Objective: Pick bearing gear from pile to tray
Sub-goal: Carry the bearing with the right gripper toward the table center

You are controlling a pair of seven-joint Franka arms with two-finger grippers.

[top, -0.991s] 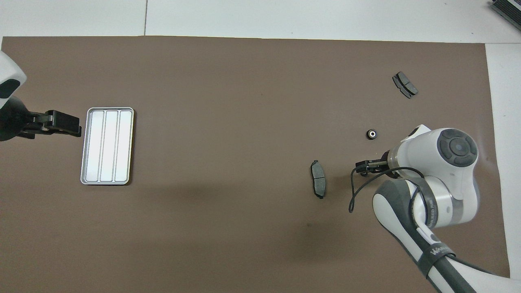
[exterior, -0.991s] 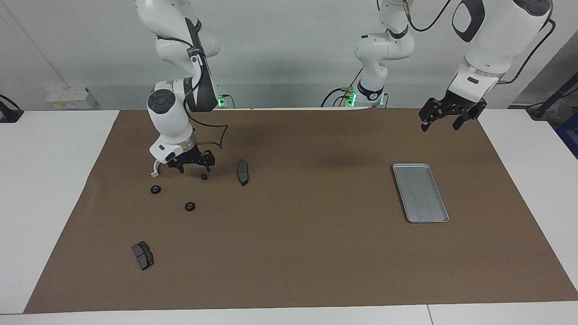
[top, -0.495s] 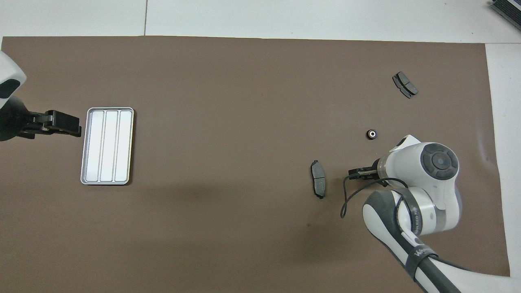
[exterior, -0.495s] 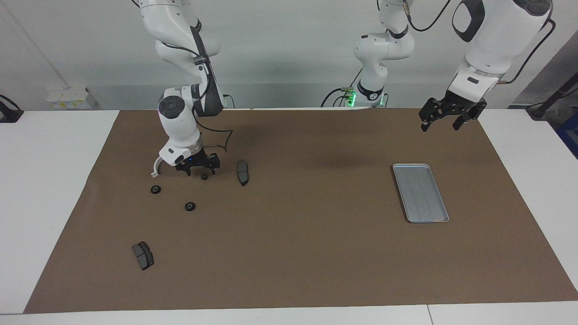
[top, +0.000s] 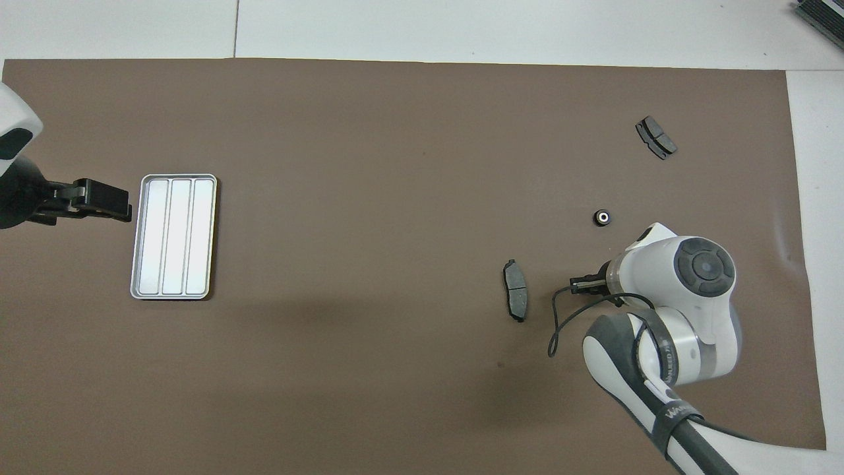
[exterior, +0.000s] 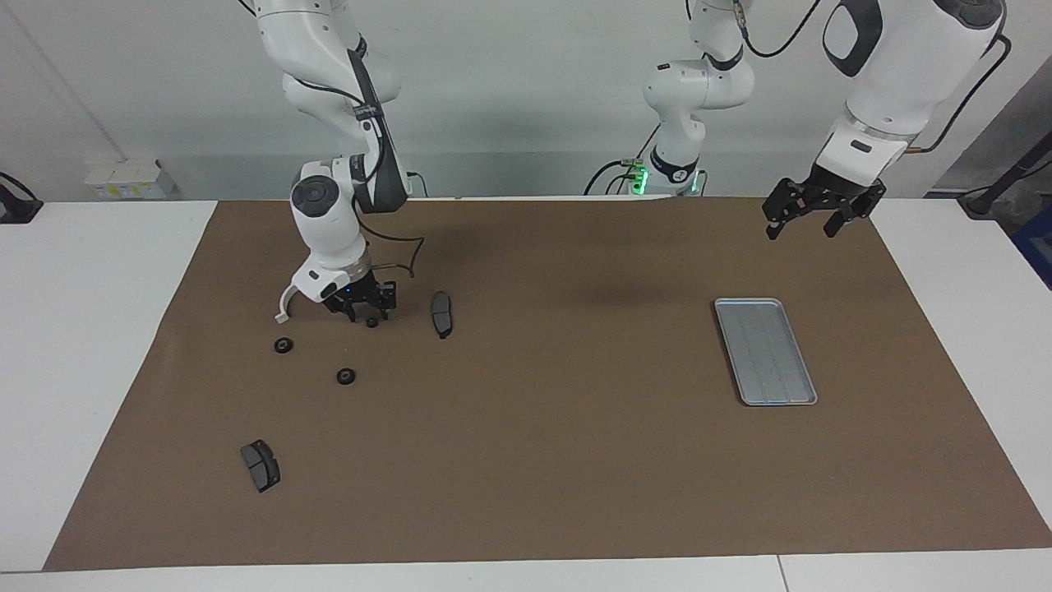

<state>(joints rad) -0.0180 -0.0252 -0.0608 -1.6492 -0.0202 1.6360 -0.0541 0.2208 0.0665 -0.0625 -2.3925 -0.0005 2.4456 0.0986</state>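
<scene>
Hovering low over one small black ring (exterior: 371, 322) of the pile, my right gripper (exterior: 362, 311) has its fingers a little apart and empty, tips just above the brown mat (exterior: 526, 460), with the ring just beside them and not yet caught. Two more rings (exterior: 283, 345) (exterior: 346, 376) lie close by toward the right arm's end of the tabletop, a white curved bracket (exterior: 283, 306) sits near my wrist, one dark pad (exterior: 441, 313) lies beside the target, and another pad (exterior: 260, 465) rests toward the edge away from us robots. By my reckoning this is the grasp step: I am already down at that ring and closing. Well apart, near the left arm's end, waits the tray (exterior: 765, 351), and my left gripper (exterior: 806, 219) hangs spread open beside it.
</scene>
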